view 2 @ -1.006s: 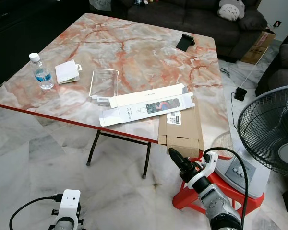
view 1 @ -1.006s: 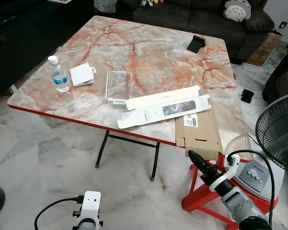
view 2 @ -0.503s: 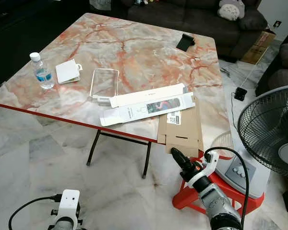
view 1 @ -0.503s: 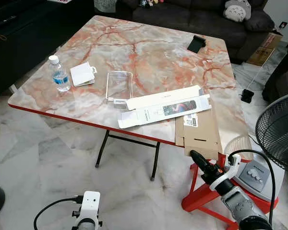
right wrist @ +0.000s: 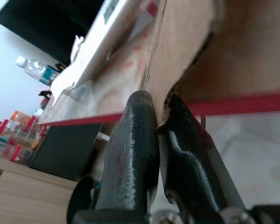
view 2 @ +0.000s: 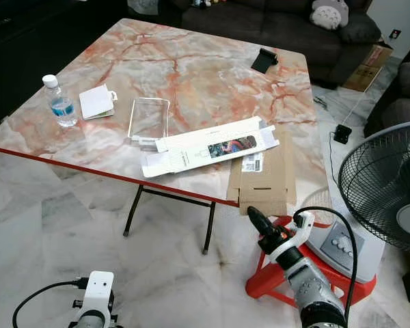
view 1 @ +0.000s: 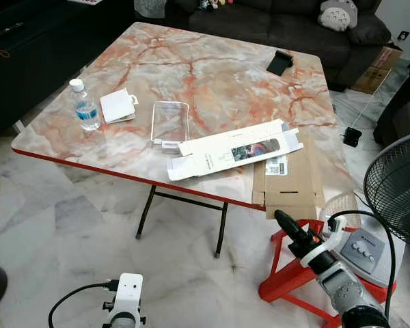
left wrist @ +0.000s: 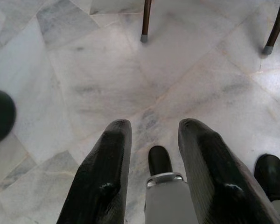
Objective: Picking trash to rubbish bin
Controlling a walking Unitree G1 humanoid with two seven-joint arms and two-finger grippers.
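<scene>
Flat brown cardboard sheet (view 1: 291,186) overhanging the marble surface (view 1: 212,75) at 5 o'clock, right gripper (view 1: 283,220) clamped on its edge, left gripper (left wrist: 154,154) apart above the floor

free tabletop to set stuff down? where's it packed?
Bare: the far half of the table, from the black stand leftward, and the patch right of the clear tray. Packed: near edge, with bottle, white packet, white box and brown cardboard, right gripper just below.

Fingers (right wrist: 130,154) pinching brown cardboard (right wrist: 186,51)
</scene>
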